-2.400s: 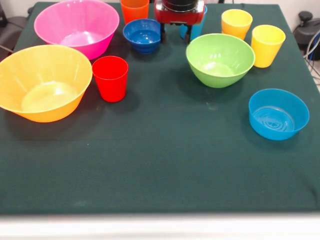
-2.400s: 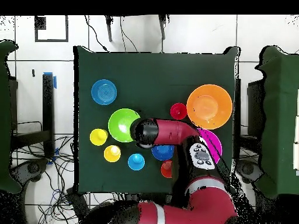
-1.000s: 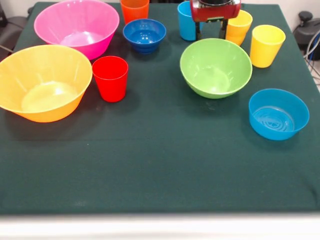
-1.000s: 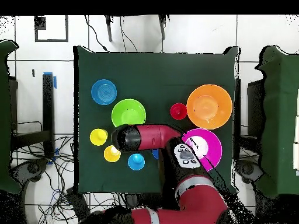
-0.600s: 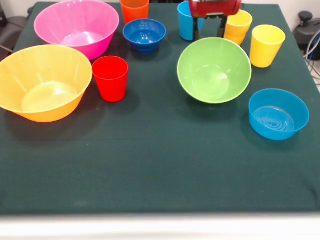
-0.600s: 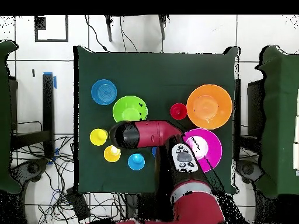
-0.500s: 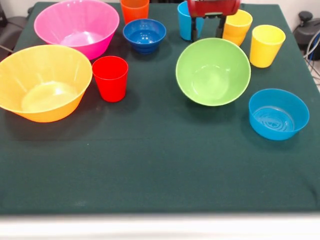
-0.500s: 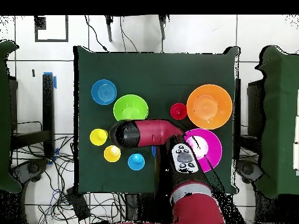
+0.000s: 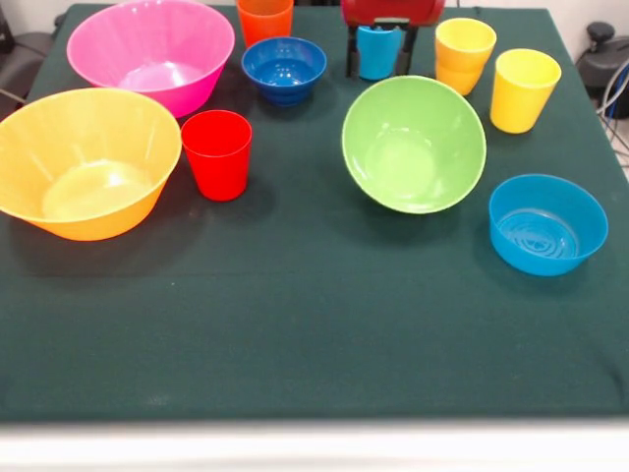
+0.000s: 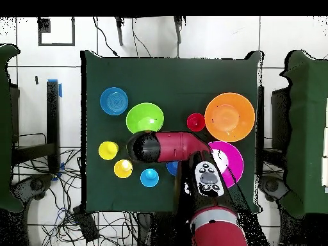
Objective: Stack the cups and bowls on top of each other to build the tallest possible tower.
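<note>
Green bowl (tilted) in front of pincer

Green bowl tilted, mouth toward the camera; other bowls and five cups upright, scattered, nothing stacked.

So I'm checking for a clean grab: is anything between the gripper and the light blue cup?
Nothing visible stands between them. In the front view the gripper is open, with one finger on either side of the light blue cup. The tilted green bowl lies nearby on the table but is not between them.
</note>
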Robot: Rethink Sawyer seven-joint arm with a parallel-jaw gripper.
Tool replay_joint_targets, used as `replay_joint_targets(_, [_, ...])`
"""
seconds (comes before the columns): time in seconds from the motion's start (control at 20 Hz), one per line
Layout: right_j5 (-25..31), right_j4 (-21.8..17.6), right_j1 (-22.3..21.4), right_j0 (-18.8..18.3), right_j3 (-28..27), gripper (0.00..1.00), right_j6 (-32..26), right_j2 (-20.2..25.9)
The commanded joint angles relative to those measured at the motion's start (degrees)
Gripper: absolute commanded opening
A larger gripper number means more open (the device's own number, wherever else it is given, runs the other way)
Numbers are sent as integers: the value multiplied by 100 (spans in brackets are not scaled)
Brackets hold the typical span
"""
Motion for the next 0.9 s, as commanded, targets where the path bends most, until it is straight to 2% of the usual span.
replay_joint_targets(0.05, [64,-327,82,64,-87,100,318,-21])
replay_joint_targets(0.4, [123,-277,-105,127,180,100,304,-74])
replay_joint_targets(0.7, [273,-171,-130,184,88,100,307,-14])
replay_joint_targets(0.9, [441,-94,-295,150,135,100,245,62])
